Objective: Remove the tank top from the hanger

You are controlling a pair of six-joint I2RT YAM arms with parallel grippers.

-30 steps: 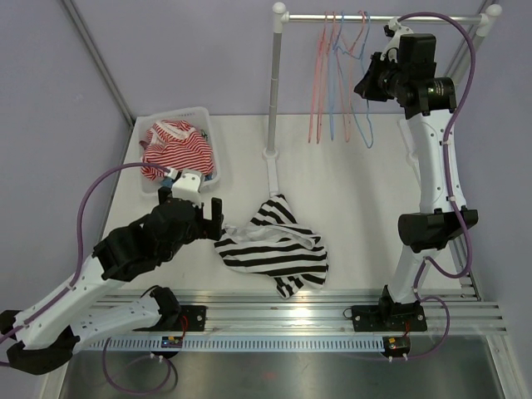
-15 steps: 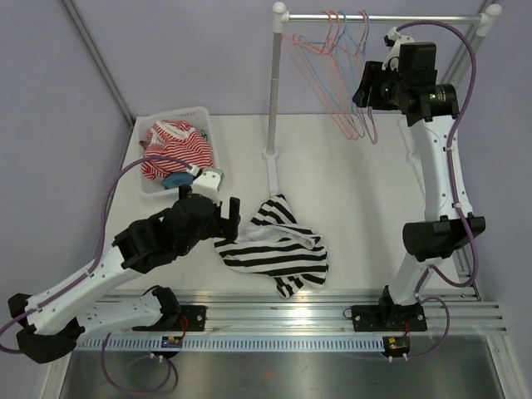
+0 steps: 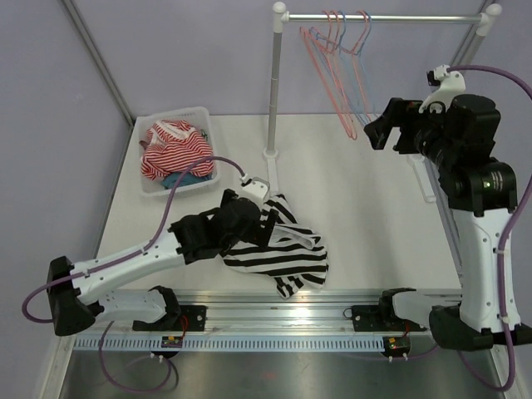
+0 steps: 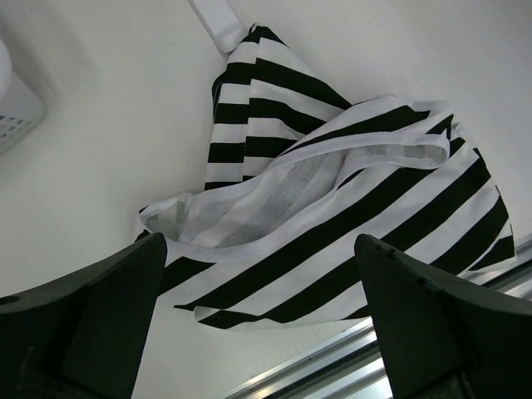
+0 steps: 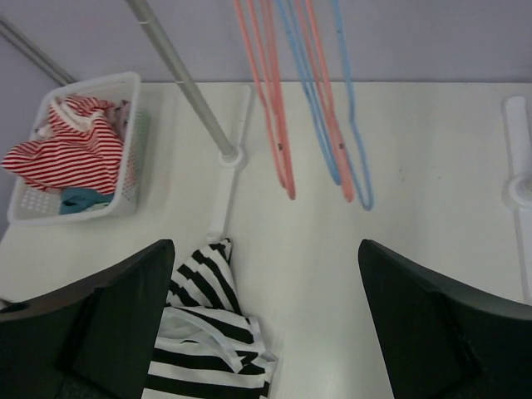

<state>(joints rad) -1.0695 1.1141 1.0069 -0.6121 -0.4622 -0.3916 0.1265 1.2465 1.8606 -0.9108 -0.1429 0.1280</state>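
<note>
White table (image 3: 366,216), purple walls: a basket (image 3: 170,113) of red-striped clothes sits far left; the left gripper (image 4: 259,258) hovers wide open, empty, over the striped tank top (image 3: 283,249) crumpled on the table; hangers (image 3: 337,75) dangle from the rail (image 3: 416,17); the right gripper (image 5: 264,249) gapes empty nearby.

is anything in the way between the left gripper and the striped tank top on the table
Nothing visible. The left gripper hangs open right over the striped tank top, which lies crumpled on the table. The left wrist view shows only fabric and bare table between its fingers.
</note>
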